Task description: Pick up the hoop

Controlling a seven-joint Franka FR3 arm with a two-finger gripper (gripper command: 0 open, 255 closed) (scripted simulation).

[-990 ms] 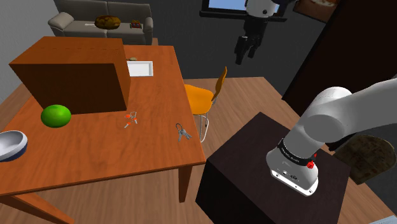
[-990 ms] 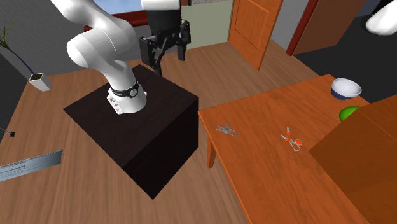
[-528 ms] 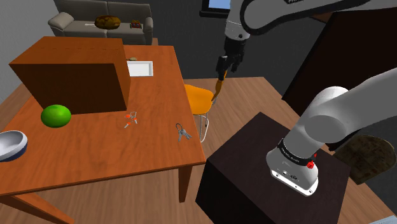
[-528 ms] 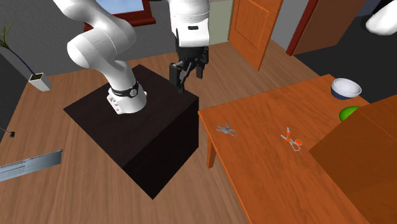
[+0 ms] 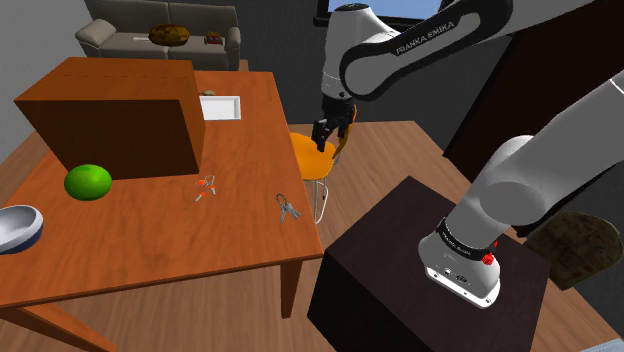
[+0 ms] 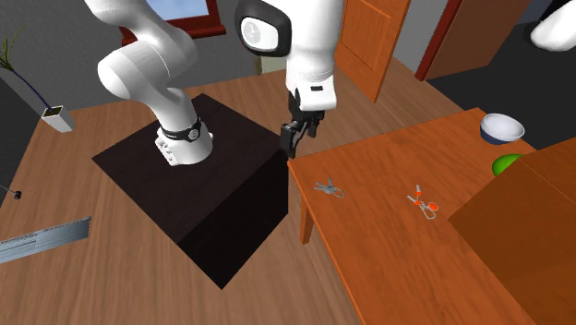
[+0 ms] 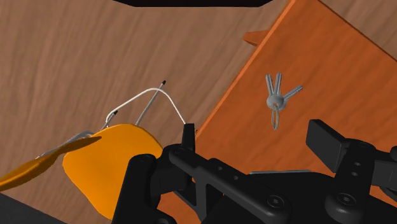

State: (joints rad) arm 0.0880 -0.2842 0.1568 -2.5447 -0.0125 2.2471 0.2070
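— Where is the hoop (image 5: 287, 208)?
— It carries keys and lies flat on the wooden table (image 5: 150, 240), near the edge by the orange chair (image 5: 312, 155).
— And the gripper (image 5: 330, 137)?
— Above that chair, fingers apart, holding nothing.

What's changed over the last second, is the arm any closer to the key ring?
The arm swung down from high up, carrying the tool toward the shoulder view's left, to the table edge by the orange chair, closer to the key ring. It is open and holds nothing. The key ring, green ball and bowl stayed put.
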